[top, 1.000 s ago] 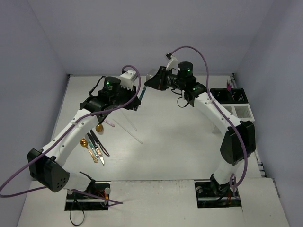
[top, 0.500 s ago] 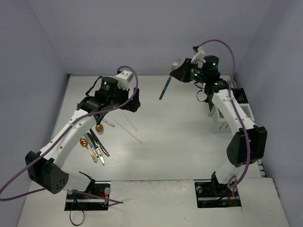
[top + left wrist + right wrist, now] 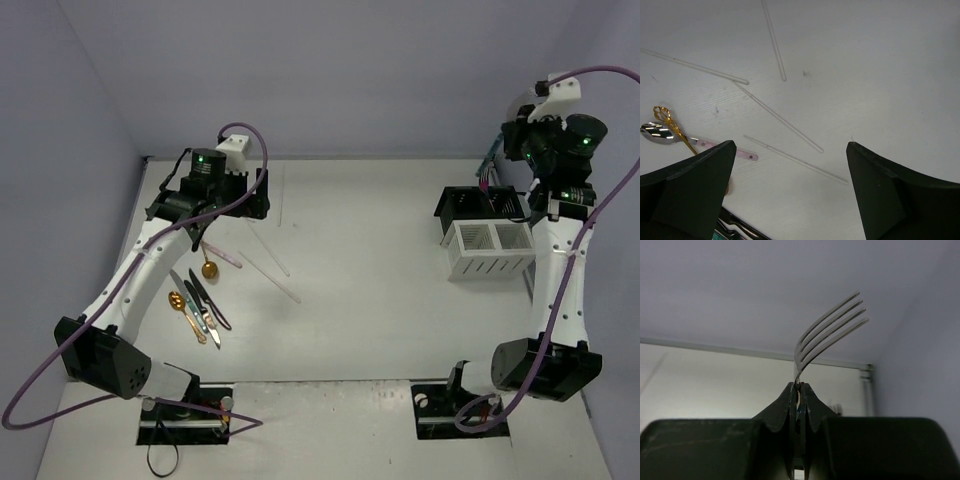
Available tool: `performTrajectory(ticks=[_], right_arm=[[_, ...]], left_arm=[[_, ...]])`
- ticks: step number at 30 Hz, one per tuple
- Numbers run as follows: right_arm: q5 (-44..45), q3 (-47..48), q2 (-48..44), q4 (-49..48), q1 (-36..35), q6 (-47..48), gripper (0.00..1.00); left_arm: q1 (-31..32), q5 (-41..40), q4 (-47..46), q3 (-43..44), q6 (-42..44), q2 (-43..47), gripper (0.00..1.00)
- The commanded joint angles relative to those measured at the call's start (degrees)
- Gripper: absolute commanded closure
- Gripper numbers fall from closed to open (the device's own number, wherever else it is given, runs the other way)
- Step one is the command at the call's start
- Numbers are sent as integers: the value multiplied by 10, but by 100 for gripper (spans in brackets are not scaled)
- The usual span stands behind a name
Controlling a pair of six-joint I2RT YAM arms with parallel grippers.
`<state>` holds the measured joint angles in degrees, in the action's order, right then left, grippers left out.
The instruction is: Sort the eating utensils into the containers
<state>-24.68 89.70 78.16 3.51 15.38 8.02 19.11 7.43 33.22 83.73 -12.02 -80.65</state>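
High at the far right, my right gripper (image 3: 508,148) is shut on a fork (image 3: 827,337), silver tines up; its teal handle (image 3: 489,160) hangs above the black container (image 3: 470,205), which adjoins the white slotted container (image 3: 490,248). A pink-handled fork (image 3: 484,180) stands in the black one. My left gripper (image 3: 260,195) is open and holds nothing, hovering over the table's left side. Beneath it lie pale sticks (image 3: 777,117), a gold spoon (image 3: 670,125) and a pink handle (image 3: 725,149). More utensils, knives (image 3: 205,305) and a second gold spoon (image 3: 178,302), lie nearer the left arm.
The back wall runs just behind both grippers, and the right side wall stands close to the right arm. Two black base plates (image 3: 185,420) sit at the near edge.
My left gripper let go of the teal-handled fork and opened, drawing back to the left. The right gripper carried the fork from the middle to above the containers.
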Motion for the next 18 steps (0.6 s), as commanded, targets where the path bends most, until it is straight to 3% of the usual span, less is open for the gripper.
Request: performTrajectory(ticks=[1, 9, 18], right_arm=[[50, 18, 57, -6, 36, 90, 100], [80, 39, 164, -16, 41, 89, 100], [98, 48, 213, -70, 41, 95, 100]], left_arm=[[-7, -31, -3, 33, 15, -12, 9], [-29, 5, -23, -35, 4, -16, 9], [-35, 12, -48, -100, 21, 16, 9]])
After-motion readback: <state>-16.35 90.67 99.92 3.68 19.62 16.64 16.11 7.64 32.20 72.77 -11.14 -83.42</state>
